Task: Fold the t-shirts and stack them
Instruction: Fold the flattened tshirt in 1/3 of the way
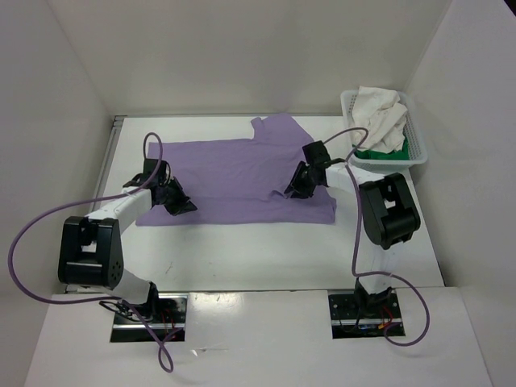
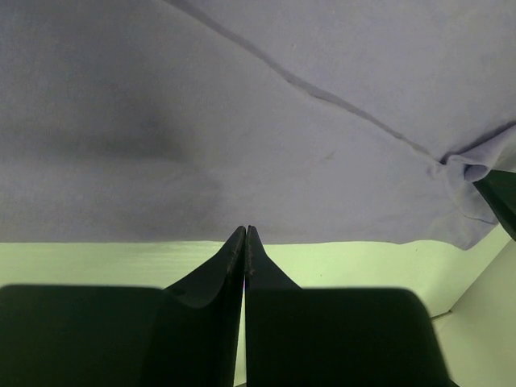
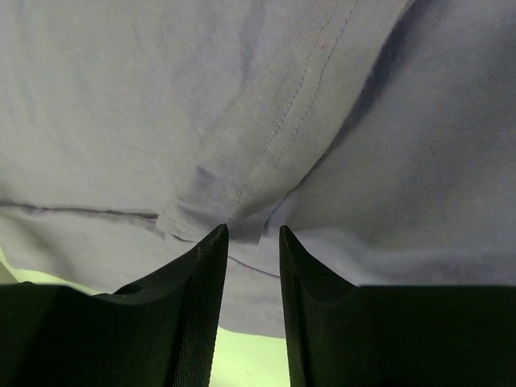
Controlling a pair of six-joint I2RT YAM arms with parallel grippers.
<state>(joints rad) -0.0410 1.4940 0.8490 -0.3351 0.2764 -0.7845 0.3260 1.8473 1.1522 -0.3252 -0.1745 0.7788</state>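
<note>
The lavender t-shirt [image 1: 234, 173] lies spread flat across the middle of the table, one sleeve pointing toward the back. My left gripper [image 1: 184, 205] rests at the shirt's near-left hem; its jaws [image 2: 245, 231] are shut, tips touching at the edge of the lavender cloth [image 2: 242, 121], with nothing seen between them. My right gripper [image 1: 290, 192] is over the shirt's right part. In the right wrist view it [image 3: 254, 231] stands open above a folded, stitched hem of the lavender cloth [image 3: 242, 205]. A cream white t-shirt [image 1: 383, 113] and a green t-shirt [image 1: 372, 151] lie crumpled in the basket.
The white mesh basket [image 1: 419, 145] stands at the back right corner, close to the right arm's elbow [image 1: 389, 211]. White walls close in the table on the left, back and right. Bare tabletop [image 1: 242, 250] runs between the shirt and the arm bases.
</note>
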